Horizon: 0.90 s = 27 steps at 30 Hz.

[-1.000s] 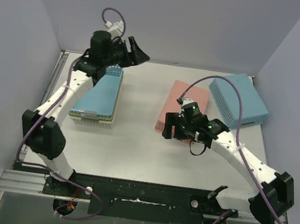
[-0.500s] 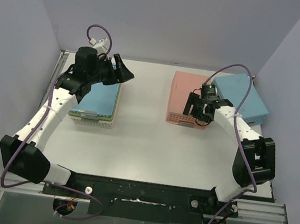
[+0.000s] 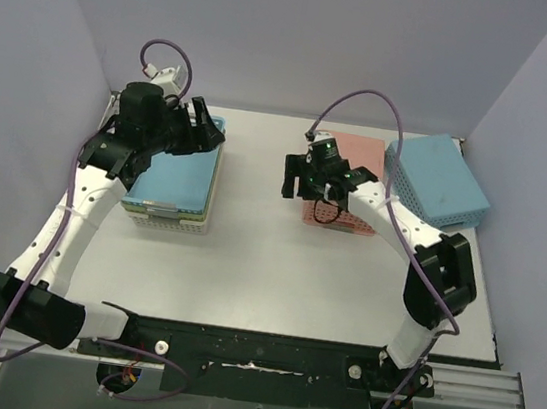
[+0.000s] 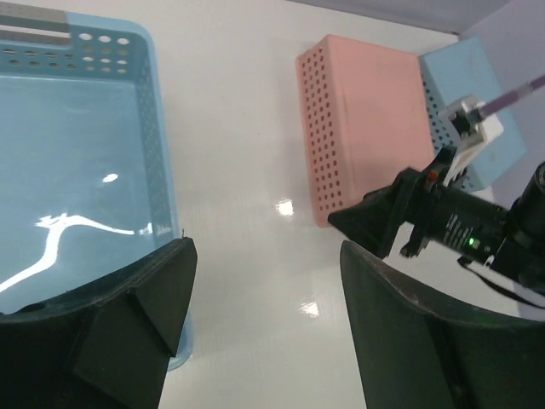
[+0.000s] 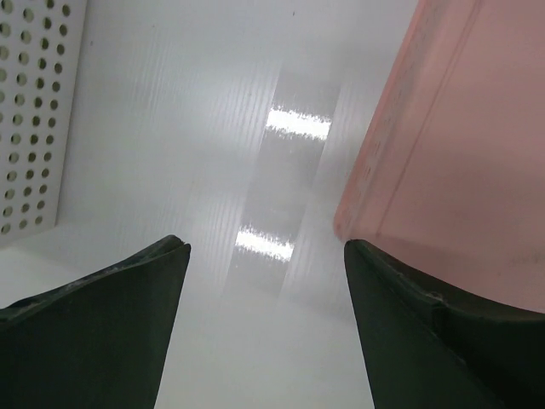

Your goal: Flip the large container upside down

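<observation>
Container to flip: large blue basket [image 3: 183, 167], open side up on a stack [image 3: 166, 217] of other baskets, left side of table [image 3: 247, 252]. Left gripper [image 3: 215, 128] hovers at its far right corner, fingers spread, gap over bare table just right of the wall. Best to shift left so the fingers straddle the rim, pinch firmly, lift clear of the stack, then roll. Right gripper [image 3: 289, 176], also spread, holds nothing beside pink box [image 3: 366, 151].
</observation>
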Each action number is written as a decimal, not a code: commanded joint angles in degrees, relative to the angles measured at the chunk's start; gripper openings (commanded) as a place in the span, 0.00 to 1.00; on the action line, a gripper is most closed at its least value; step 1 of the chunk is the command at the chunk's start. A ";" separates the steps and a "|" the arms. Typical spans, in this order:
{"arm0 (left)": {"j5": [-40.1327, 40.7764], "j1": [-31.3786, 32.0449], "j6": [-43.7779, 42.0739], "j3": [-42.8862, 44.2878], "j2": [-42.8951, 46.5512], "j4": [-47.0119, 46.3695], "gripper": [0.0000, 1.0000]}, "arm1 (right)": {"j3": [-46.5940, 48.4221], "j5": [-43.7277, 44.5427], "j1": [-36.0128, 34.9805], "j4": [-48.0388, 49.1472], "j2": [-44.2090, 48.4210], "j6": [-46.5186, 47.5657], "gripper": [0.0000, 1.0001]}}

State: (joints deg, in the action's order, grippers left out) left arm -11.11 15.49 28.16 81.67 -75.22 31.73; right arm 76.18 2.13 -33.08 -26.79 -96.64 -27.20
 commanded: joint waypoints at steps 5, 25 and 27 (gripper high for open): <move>9.40 -0.57 -5.94 4.05 -1.77 8.48 0.68 | 20.73 3.96 6.56 -5.25 -19.17 3.51 0.76; 12.87 1.69 -10.43 0.48 -15.90 3.27 0.63 | 19.32 4.62 4.16 -8.59 -5.45 3.56 0.76; 14.74 2.12 -11.25 1.37 -18.12 3.36 0.55 | 16.82 4.75 4.19 -9.02 -2.36 2.58 0.76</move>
State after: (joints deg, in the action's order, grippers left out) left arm -0.23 16.91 19.51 79.81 -90.21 38.30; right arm 96.25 6.46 -29.65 -35.62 -106.00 -23.57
